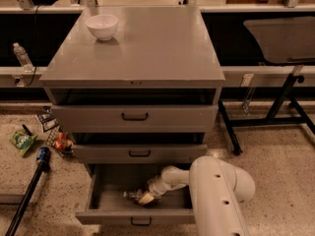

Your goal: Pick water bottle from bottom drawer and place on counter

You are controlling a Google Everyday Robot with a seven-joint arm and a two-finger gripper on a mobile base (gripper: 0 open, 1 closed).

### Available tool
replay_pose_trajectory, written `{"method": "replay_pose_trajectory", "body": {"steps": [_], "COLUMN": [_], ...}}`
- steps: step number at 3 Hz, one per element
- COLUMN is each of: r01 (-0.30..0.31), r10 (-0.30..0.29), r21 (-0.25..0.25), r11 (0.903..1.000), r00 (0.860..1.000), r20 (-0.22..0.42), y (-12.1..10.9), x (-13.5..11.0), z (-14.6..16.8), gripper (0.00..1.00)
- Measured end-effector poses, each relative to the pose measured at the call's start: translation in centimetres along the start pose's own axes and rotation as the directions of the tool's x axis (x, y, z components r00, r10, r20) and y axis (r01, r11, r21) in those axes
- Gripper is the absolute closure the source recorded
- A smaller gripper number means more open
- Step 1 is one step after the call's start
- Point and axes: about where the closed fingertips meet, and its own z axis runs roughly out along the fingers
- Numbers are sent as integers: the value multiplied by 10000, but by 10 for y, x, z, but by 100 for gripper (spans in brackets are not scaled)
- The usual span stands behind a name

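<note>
The bottom drawer (98, 215) is pulled open at the foot of the grey cabinet. The water bottle (132, 195) lies on its side on the drawer floor, left of centre, only its left end showing. My white arm reaches down from the lower right into the drawer. My gripper (145, 197) is at the bottle's right end, over it. The counter (157, 43) is the flat grey cabinet top above, with a white bowl (102, 26) at its far left.
Two closed drawers (135, 116) sit above the open one. A paler clear bottle (21, 56) stands on a ledge at left. Snack packets (22, 141) and a black pole (27, 193) lie on the floor left. A black-legged table (283, 38) stands right.
</note>
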Motion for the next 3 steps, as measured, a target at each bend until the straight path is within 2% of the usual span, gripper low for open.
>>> {"method": "replay_pose_trajectory", "body": {"steps": [1, 2, 3], "r01": [-37, -165, -280], "r10": [37, 158, 252], "r21": [70, 780, 1110], "r11": [10000, 9968, 9934], "r00": [10000, 9998, 9993], "r20": [61, 94, 270], "y": [2, -9, 7], "x": [0, 2, 4], "z": [-6, -41, -73], "gripper": [54, 77, 99]}}
